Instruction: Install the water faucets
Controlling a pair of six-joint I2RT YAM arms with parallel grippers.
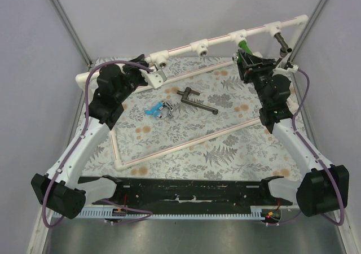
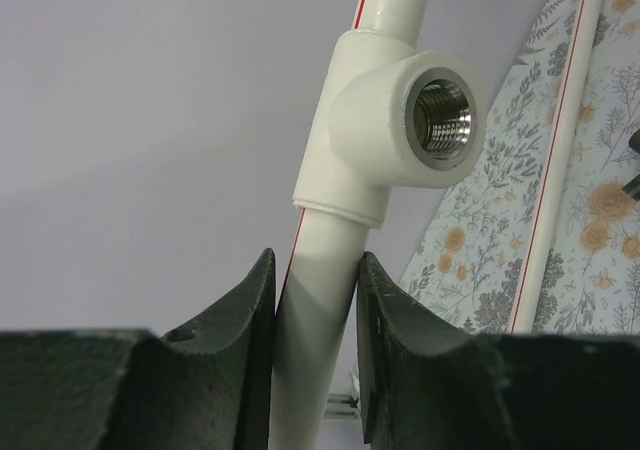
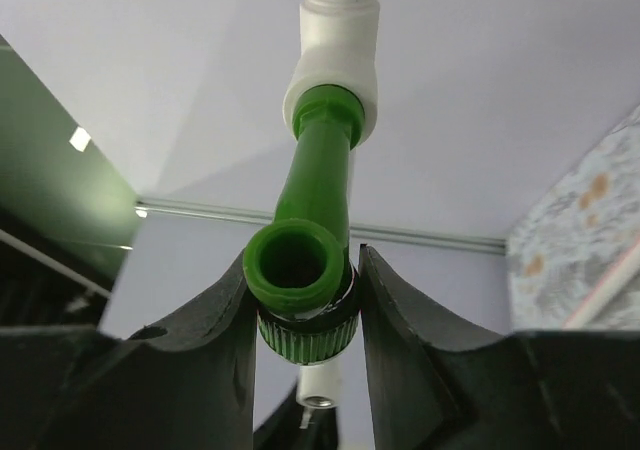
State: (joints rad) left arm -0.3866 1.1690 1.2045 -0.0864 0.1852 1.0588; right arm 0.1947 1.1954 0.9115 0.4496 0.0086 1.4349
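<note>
Green faucet [image 3: 318, 185] sits in a white fitting [image 3: 335, 60], your right gripper [image 3: 303, 268] pinching it; your left gripper [image 2: 316, 262] clamps the white pipe [image 2: 310, 370]. Blue faucet [image 1: 151, 109], silver faucet [image 1: 167, 110] and grey faucet [image 1: 194, 100] lie on the mat [image 1: 225, 147] between.

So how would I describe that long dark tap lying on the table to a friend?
Find the floral mat framed by white pipe. Near its middle lie three loose taps, and the dark grey faucet is the rightmost. Unlike the short light blue faucet and silver faucet on its left, it is long, dark and has a lever.
</note>
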